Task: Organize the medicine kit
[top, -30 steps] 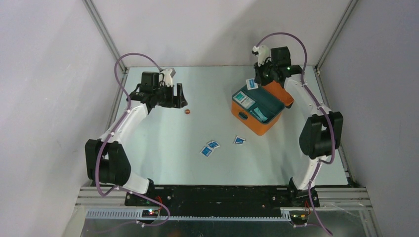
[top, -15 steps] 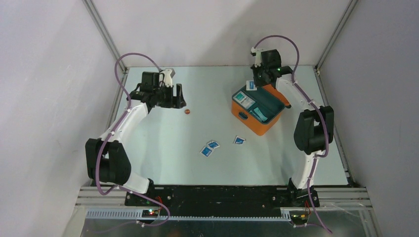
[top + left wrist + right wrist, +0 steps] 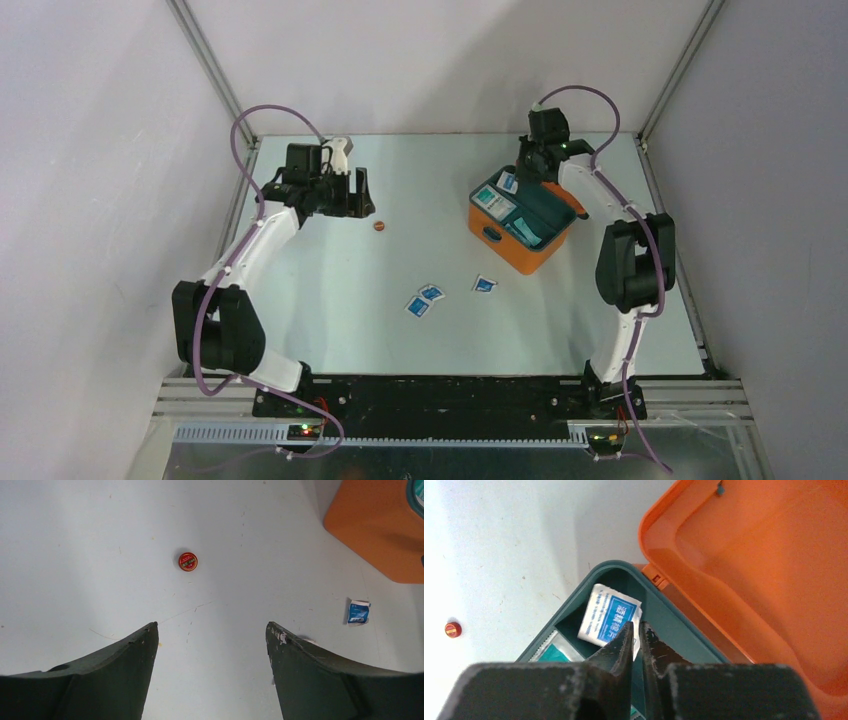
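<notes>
Hanging above the medicine kit (image 3: 674, 622), the right tool (image 3: 636, 626), nearly closed, pinches a sachet (image 3: 608, 612).

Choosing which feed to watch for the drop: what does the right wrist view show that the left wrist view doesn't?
Only right wrist: the lid's inside, the teal tray, a blue-white sachet in it, its edge between the right end effector's near-closed fingers. Only left wrist: a loose sachet on the table, the left end effector open and empty. Both: the red cap and the orange medicine kit.
</notes>
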`<state>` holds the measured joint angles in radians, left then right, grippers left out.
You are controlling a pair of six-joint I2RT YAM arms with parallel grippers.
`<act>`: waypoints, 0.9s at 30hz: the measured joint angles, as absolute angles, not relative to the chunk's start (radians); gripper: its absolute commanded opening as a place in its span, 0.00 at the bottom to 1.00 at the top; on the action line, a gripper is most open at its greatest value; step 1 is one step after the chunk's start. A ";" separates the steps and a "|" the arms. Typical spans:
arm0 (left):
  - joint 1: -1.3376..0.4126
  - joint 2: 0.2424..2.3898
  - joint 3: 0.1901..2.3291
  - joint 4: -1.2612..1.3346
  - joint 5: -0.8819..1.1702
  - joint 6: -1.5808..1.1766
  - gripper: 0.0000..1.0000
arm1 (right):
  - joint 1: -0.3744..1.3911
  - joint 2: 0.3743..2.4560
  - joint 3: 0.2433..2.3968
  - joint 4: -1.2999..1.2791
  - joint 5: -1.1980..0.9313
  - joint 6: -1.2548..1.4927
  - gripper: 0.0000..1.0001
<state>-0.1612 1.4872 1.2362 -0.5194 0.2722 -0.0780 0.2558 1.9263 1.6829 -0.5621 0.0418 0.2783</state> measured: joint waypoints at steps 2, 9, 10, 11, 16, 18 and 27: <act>-0.161 1.487 1.236 -0.519 0.272 -0.078 0.84 | 0.245 1.926 1.684 -0.562 0.029 0.316 0.25; -0.166 1.487 1.236 -0.519 0.267 -0.070 0.85 | 0.230 1.910 1.687 -0.560 -0.056 0.320 0.34; -0.166 1.487 1.236 -0.519 0.267 -0.070 0.85 | 0.229 1.896 1.682 -0.558 -0.101 0.282 0.38; -0.167 1.487 1.236 -0.519 0.265 -0.070 0.85 | 0.230 1.876 1.675 -0.559 -0.167 0.234 0.39; -0.167 1.487 1.236 -0.520 0.265 -0.070 0.85 | 0.268 1.751 1.650 -0.649 -0.511 -0.197 0.38; -0.167 1.487 1.236 -0.520 0.265 -0.070 0.85 | 0.296 1.724 1.651 -0.723 -0.604 -0.391 0.36; -0.167 1.487 1.236 -0.520 0.266 -0.071 0.85 | 0.424 1.709 1.395 -1.006 -0.613 -1.275 0.35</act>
<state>-0.1673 1.4872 1.2362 -0.5198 0.2657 -0.0708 0.4240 1.7092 1.3952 -1.0058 -0.6132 -1.2755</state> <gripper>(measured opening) 0.845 0.349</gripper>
